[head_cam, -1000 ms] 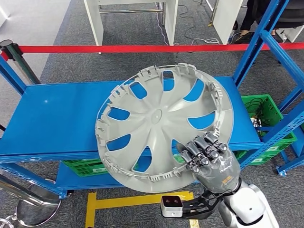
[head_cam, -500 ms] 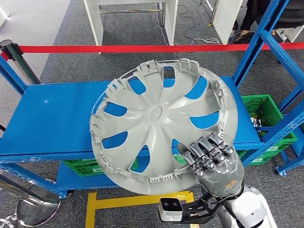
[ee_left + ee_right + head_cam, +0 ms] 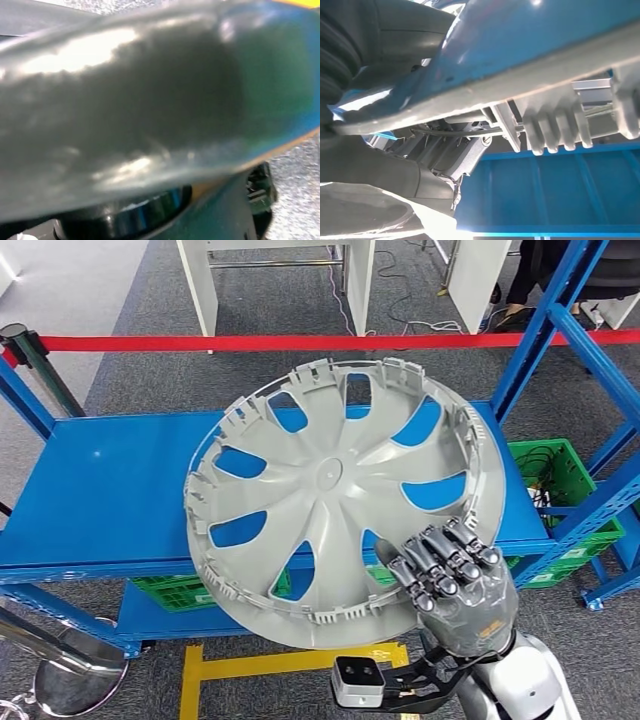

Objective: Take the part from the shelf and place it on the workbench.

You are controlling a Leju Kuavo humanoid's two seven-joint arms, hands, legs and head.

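Blue shelf (image 3: pixel 113 480), mid-frame: grey wheel cover (image 3: pixel 332 490) raised clear of it, tilted.
Right hand (image 3: pixel 453 585), lower right, grips the cover's near rim with curled fingers, apparently for carrying away; left hand's state cannot be told.

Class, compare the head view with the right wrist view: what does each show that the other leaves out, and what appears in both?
Head view alone: the whole grey wheel cover with its spokes and openings, tilted over the blue shelf, the right hand gripping its near edge, a red barrier tape and a green crate.
Right wrist view alone: a close look along the cover's rim, with its clip tabs seen edge on.
Both: the wheel cover, the blue shelf and the right hand.
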